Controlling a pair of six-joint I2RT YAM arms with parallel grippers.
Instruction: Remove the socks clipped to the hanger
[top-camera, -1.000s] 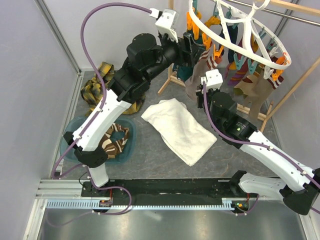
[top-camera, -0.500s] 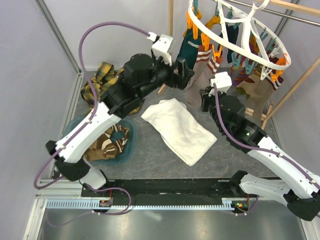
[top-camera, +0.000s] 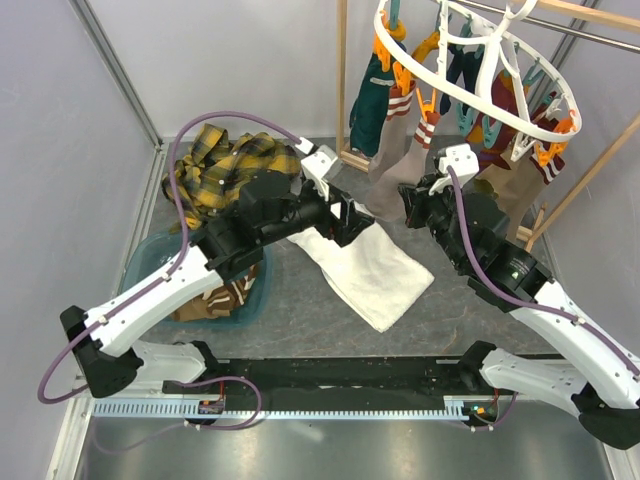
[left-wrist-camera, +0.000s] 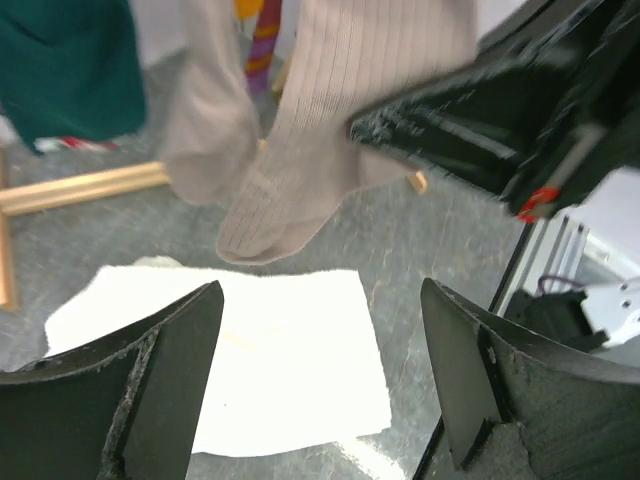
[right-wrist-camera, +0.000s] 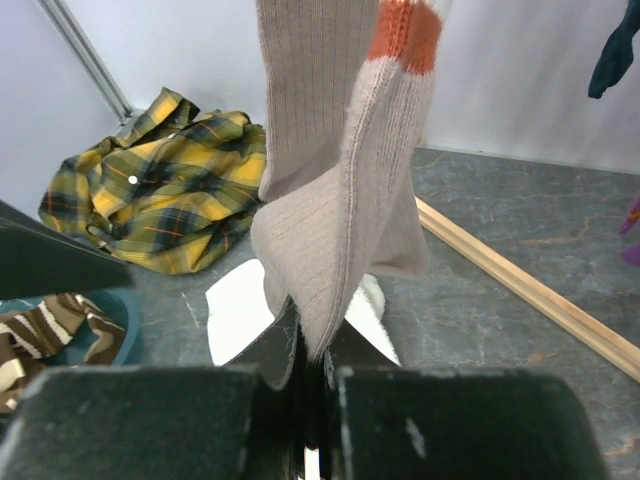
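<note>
The white oval hanger hangs at the top right with several socks clipped under it, among them a dark teal sock and a tan sock with orange bands. My right gripper is shut on the lower end of the tan sock, which is pinched between its fingers. My left gripper is open and empty, well above the white towel. From there the tan sock hangs ahead, with the teal sock at upper left.
A yellow-black plaid shirt lies at the back left. A teal basin holding brown striped socks sits under the left arm. The white towel lies mid-floor. The wooden rack frame stands around the hanger, with its base bar on the floor.
My left arm has come down from the hanger's clips to well above the towel, its jaws widening. My right gripper stayed shut on the tan sock and shifted only slightly.
</note>
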